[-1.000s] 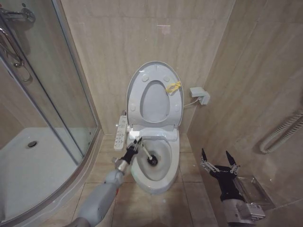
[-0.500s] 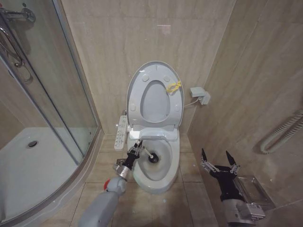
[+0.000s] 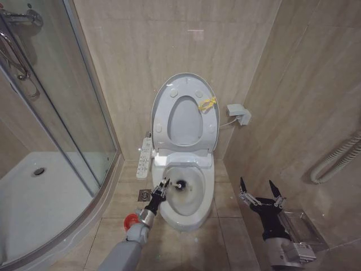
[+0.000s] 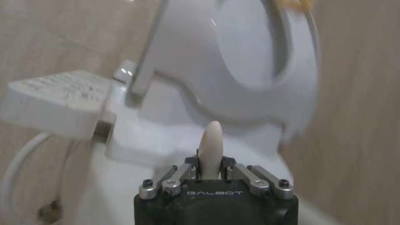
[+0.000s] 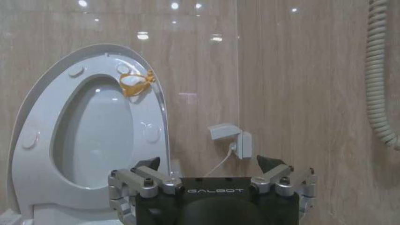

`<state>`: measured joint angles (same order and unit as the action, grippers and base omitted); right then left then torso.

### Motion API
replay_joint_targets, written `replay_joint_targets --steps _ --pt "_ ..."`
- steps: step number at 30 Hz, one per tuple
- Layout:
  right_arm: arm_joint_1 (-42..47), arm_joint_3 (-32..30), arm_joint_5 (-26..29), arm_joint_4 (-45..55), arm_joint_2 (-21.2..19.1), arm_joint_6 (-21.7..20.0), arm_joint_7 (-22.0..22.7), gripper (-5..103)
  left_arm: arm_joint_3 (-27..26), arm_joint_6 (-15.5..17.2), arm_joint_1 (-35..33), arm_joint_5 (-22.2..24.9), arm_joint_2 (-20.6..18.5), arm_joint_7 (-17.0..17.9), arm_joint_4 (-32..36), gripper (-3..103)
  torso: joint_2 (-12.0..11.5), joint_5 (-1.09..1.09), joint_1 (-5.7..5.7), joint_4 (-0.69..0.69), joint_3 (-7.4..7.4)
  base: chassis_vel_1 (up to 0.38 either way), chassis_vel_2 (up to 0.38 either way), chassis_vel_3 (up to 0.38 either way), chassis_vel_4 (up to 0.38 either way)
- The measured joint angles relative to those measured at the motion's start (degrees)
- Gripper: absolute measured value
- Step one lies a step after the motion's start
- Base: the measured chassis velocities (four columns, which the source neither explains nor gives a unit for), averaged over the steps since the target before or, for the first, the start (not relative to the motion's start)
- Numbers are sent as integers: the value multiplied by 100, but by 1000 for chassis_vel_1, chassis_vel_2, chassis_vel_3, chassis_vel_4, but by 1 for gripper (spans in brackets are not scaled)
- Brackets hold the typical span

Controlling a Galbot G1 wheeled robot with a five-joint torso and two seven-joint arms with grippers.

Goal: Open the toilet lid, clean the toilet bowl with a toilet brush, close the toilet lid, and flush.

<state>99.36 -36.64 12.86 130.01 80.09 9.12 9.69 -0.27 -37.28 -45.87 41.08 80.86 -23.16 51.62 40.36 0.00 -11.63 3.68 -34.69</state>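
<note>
Presently the left hand (image 3: 161,188) pinches the toilet brush (image 3: 176,184) by its thin stiff handle, light but probably slippery, head in the toilet bowl (image 3: 194,210) under the raised lid (image 3: 163,107); right hand (image 3: 260,193) idles wide open.

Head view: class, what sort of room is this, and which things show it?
A small tiled bathroom: a white ceramic toilet bowl with its glossy white lid raised, beside a curved glass shower enclosure.
</note>
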Motion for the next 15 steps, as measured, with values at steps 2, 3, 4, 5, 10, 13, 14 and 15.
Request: replay_joint_targets --steps 2,3,4,5,10,13,14,15 --pt "0 0 0 0 0 0 0 100 23 33 -3 138 0 -2 65 21 0 1 0 0 0 0 0 0 0" --pt "0 0 0 0 0 0 0 100 57 93 -8 352 1 -10 177 21 0 1 0 0 0 0 0 0 0" --pt "0 0 0 0 0 0 0 100 87 206 -23 732 7 -41 368 21 0 1 0 0 0 0 0 0 0" --pt "0 0 0 0 0 0 0 100 95 330 -48 1219 41 -122 584 21 0 1 0 0 0 0 0 0 0" --pt "0 0 0 0 0 0 0 100 -2 245 -125 1029 176 -390 172 21 0 2 1 -6 1 0 0 0 0" --pt "0 0 0 0 0 0 0 100 -203 -1 -134 116 242 -420 -215 21 1 4 1 -8 1 0 0 0 0" --pt "0 0 0 0 0 0 0 100 -285 -113 -148 -309 267 -384 -339 21 1 2 1 -7 1 0 0 0 0" --pt "0 0 0 0 0 0 0 100 -336 -195 -156 -602 271 -323 -387 21 1 0 1 -5 1 0 0 0 0"
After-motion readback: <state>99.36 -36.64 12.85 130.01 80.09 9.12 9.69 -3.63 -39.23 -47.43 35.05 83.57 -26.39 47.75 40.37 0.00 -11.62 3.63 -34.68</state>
